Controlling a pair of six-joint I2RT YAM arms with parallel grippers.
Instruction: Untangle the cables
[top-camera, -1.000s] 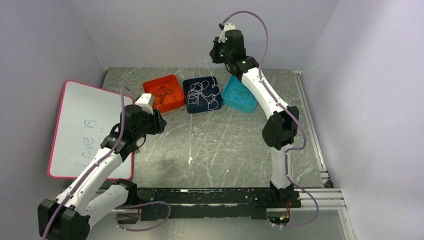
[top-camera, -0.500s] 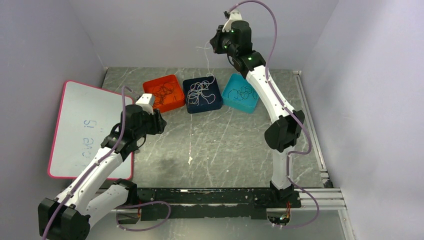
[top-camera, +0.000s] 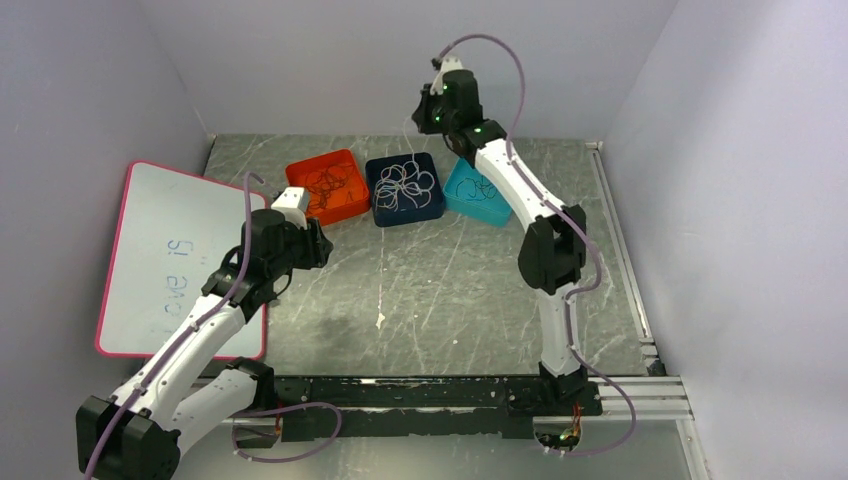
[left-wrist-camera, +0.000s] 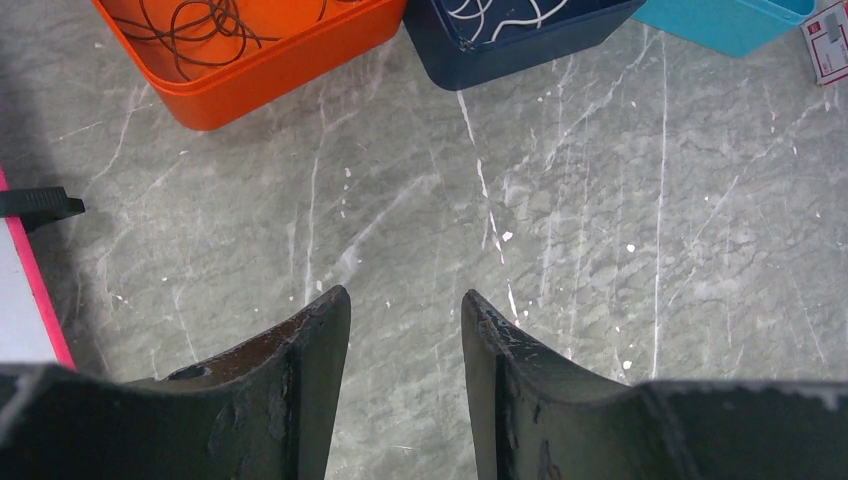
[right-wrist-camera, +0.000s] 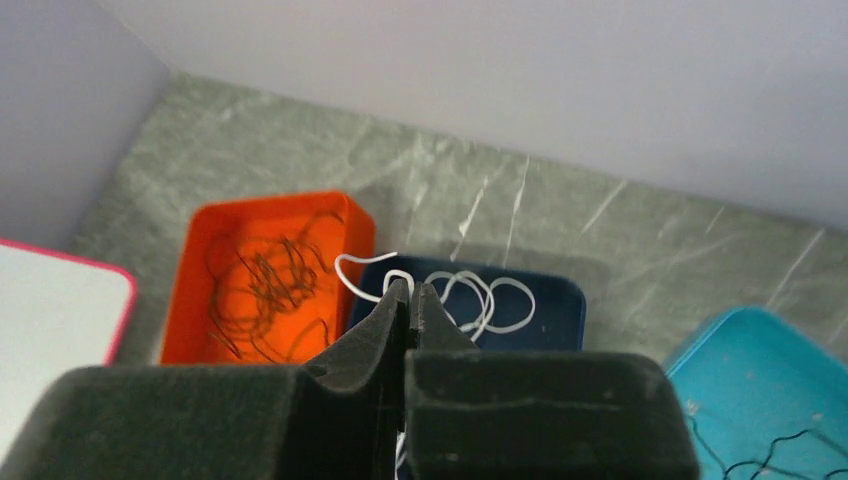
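While the right tool (right-wrist-camera: 408, 292), pinched shut, grips a thin white cable (top-camera: 405, 187), one strand hangs near-vertical into the navy square tray (top-camera: 432, 212), upper centre, where its loops lie. The left tool (left-wrist-camera: 405, 310) hovers half-open, empty, over the grey marbled desk (top-camera: 450, 285).

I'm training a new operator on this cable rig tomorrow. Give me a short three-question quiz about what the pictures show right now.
1. True or false: the left gripper is holding a cable.
2. Which tray holds most of the white cable? A orange, B navy, C teal.
3. Fill in: the right gripper is shut on the ___ cable.
Key: 1 false, it is open and empty. 2 B, the navy tray. 3 white.
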